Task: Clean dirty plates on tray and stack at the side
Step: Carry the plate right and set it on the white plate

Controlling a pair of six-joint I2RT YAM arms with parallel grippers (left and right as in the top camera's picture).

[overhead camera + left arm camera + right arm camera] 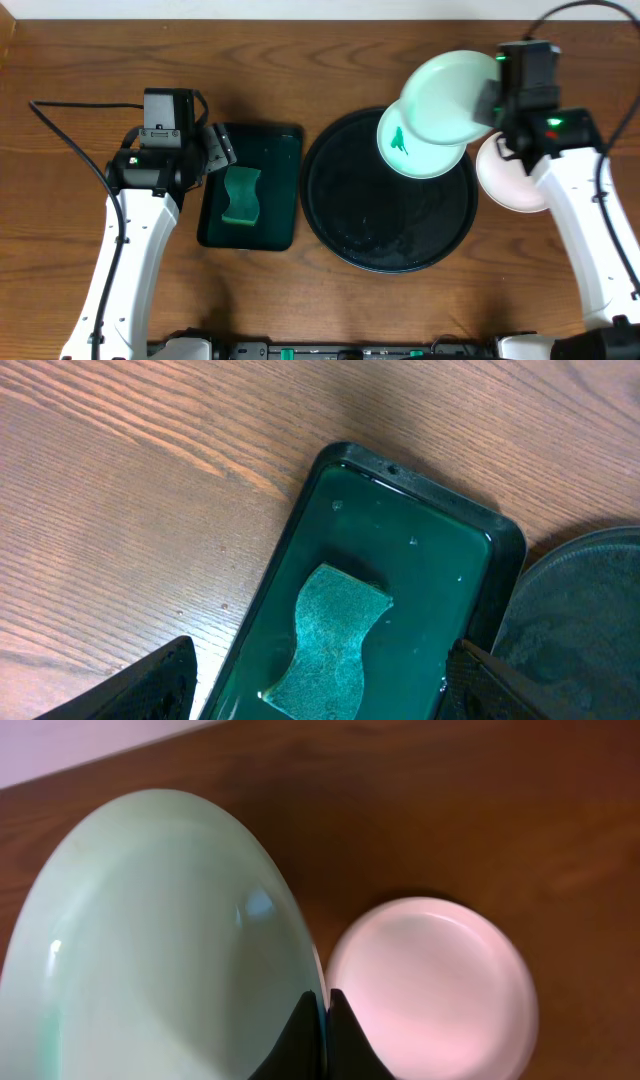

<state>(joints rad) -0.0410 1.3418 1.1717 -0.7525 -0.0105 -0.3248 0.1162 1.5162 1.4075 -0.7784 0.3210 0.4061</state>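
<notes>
The black round tray [380,225] lies mid-table. One dirty plate [412,152] with a green smear rests on its far right part. A second pale mint plate [450,95] hangs tilted above that edge, and my right gripper [492,103] is shut on its rim. In the right wrist view the fingers pinch that plate [150,940] at the rim, gripper [323,995]. A third, pinkish-white plate [500,180] [430,985] sits on the table right of the tray. My left gripper [218,148] [318,648] hangs open over the sponge, holding nothing.
A rectangular dark green tray [280,145] [420,485] lies left of the black tray [580,620], with a green sponge [241,195] [335,635] in it. Bare wood lies to the far left and along the front edge.
</notes>
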